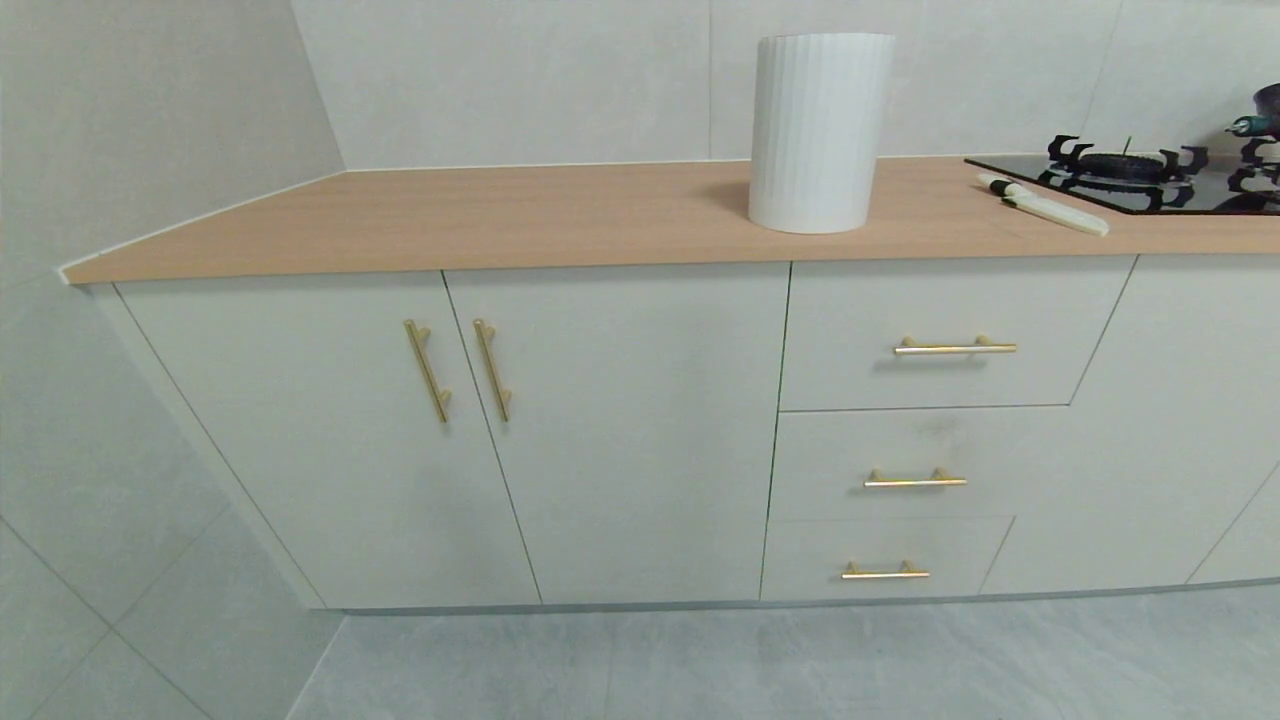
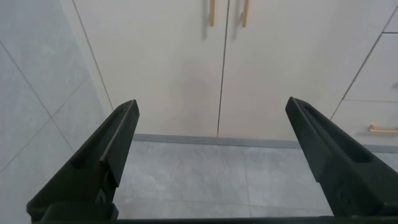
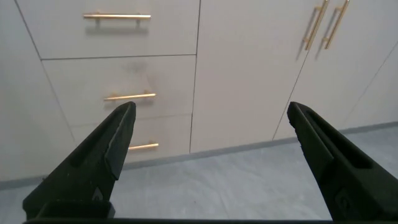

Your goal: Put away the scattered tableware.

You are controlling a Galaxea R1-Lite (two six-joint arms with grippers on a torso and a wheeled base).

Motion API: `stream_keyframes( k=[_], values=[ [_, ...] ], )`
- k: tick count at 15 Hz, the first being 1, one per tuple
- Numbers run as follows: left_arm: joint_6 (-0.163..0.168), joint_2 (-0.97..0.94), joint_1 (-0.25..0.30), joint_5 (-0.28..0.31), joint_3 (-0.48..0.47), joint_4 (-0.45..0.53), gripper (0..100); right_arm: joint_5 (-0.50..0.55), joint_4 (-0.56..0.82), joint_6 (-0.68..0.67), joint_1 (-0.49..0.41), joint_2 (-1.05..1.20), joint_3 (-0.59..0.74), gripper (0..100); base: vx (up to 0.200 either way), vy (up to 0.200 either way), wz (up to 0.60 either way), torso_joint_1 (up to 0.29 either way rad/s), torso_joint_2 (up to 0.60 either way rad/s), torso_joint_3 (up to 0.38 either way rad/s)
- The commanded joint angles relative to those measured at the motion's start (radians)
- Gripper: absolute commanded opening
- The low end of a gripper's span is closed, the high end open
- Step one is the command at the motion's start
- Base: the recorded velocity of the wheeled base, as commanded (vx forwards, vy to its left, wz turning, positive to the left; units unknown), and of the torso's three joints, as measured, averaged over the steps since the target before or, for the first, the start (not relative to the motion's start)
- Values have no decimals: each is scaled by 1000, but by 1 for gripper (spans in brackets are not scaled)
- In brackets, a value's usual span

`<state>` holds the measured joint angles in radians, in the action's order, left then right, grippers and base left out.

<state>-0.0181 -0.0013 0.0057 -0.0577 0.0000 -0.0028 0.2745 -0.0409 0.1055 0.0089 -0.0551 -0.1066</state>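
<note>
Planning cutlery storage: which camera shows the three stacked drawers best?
The head view: all three drawers appear whole, handles included. The right wrist view shows them cropped, the lowest partly behind the right end effector. The left wrist view catches one handle at its edge.

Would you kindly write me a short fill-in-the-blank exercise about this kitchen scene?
1. The drawer stack under the countertop has ____ drawers.
2. The white utensil lies on the countertop to the ____ of the ribbed white container.
3. The left gripper and the right gripper are both ____.

Missing words: three; right; open.
</note>
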Motion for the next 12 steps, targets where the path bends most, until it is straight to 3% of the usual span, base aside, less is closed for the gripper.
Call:
stream_keyframes(
  k=[1,4,8,9,10,11,12],
  values=[
    [0,1,0,-1,0,0,100,-52,-88,-21,-10,55,107,100,0,0,0,0,0,0],
    [0,1,0,-1,0,0,100,-123,-5,-69,-10,55,107,100,0,0,0,0,0,0],
    [0,1,0,-1,0,0,100,-126,-11,-95,-9,55,107,100,0,0,0,0,0,0],
    [0,1,0,-1,0,0,100,-152,-2,-104,-9,55,107,100,0,0,0,0,0,0],
    [12,1,0,-1,0,0,100,-245,59,-115,-9,55,104,100,0,0,0,0,0,0],
    [23,1,0,-1,0,1,100,-274,55,-106,-9,55,104,100,0,0,0,0,0,0],
    [13,1,0,-1,0,0,100,-274,44,-95,-9,55,107,100,0,0,0,0,0,0]
  ],
)
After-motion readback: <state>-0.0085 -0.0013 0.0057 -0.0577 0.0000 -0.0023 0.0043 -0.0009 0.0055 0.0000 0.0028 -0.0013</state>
